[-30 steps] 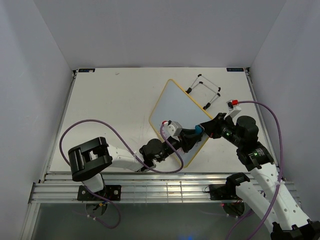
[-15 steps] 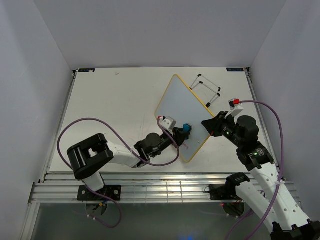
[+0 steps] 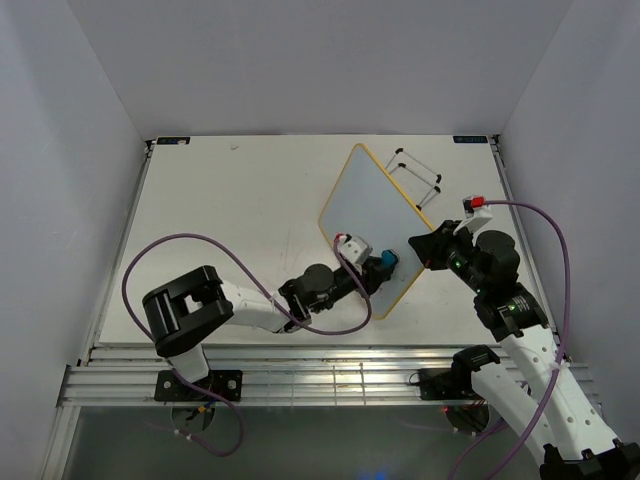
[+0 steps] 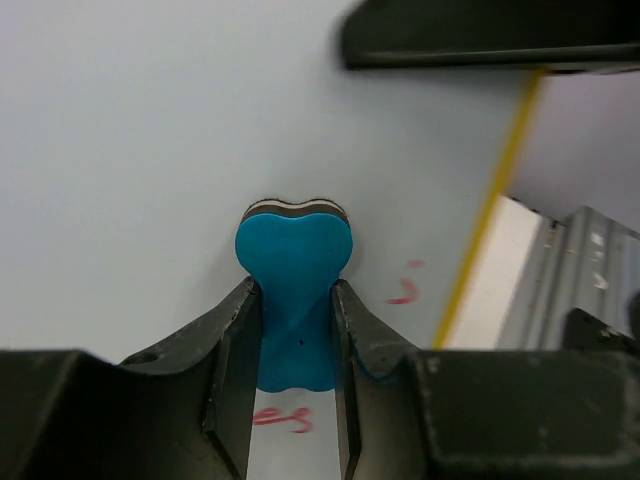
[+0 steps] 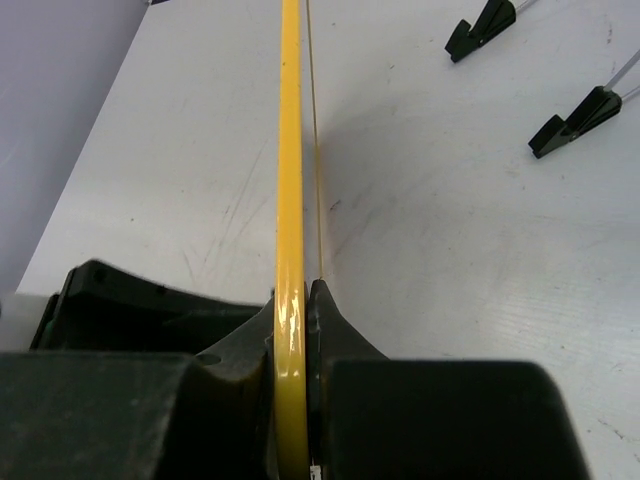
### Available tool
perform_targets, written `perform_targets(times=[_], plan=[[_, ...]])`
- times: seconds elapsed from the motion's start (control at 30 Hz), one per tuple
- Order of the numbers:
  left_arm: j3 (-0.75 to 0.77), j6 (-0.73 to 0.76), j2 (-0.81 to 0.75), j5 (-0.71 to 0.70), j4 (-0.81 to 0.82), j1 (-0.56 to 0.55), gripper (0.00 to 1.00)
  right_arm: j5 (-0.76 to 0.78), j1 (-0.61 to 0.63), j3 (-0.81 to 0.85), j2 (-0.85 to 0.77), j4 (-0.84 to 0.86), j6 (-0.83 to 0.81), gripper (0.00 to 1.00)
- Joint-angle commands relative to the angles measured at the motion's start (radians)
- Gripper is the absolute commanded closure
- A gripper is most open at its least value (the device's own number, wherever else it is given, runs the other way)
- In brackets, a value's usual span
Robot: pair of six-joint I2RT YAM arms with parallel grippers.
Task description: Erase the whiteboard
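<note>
**More rubbing to do**

The left end effector [image 4: 294, 300] is squeezed tight on the blue eraser [image 4: 293, 255]. It has rubbed it sideways and back over the whiteboard [image 3: 372, 205]. The right end effector [image 5: 297, 300] pinches the board's yellow edge and holds it tilted up off the worktop [image 3: 230, 210]. Some red marks [image 4: 403, 294] are left, so it likely needs more rubbing.

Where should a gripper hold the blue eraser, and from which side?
Grip the blue eraser at its narrow waist, coming from the end away from the whiteboard. The wider lobes on both sides keep the fingers from slipping, and the wiping end is left free. The left gripper holds it so.
</note>
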Motion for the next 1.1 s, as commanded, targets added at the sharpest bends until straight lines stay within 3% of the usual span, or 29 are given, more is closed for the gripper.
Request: perform_targets(times=[0.0,0.13,0.3,0.37,0.47,0.57,0.67,0.77,1.07], plan=[[0.079,0.034,0.056,0.198,-0.026,-0.134,1.0,-0.273,0.042,0.059,-0.018,0.319,0.195,0.92],[0.112,0.038,0.102,0.196,-0.026,-0.206,1.0,-0.281,0.042,0.061,-0.015,0.331,0.204,0.92],[0.086,0.034,0.091,0.152,-0.021,-0.212,1.0,-0.295,0.042,0.061,-0.018,0.339,0.221,0.92],[0.069,0.031,0.076,0.088,-0.024,-0.188,1.0,-0.296,0.042,0.061,-0.023,0.341,0.223,0.92],[0.007,-0.043,0.035,0.116,-0.006,-0.081,1.0,-0.304,0.042,0.068,-0.035,0.324,0.223,0.92],[-0.074,-0.019,-0.03,0.083,0.02,-0.018,1.0,-0.29,0.042,0.072,-0.046,0.272,0.194,0.92],[-0.102,-0.006,-0.07,0.121,0.005,0.002,1.0,-0.249,0.042,0.05,-0.055,0.249,0.166,0.92],[-0.108,-0.024,-0.08,0.247,-0.006,-0.008,1.0,-0.197,0.042,0.029,-0.05,0.252,0.12,0.92],[-0.196,-0.077,-0.217,0.27,-0.006,-0.102,1.0,-0.101,0.042,0.004,0.002,0.224,-0.018,0.92]])
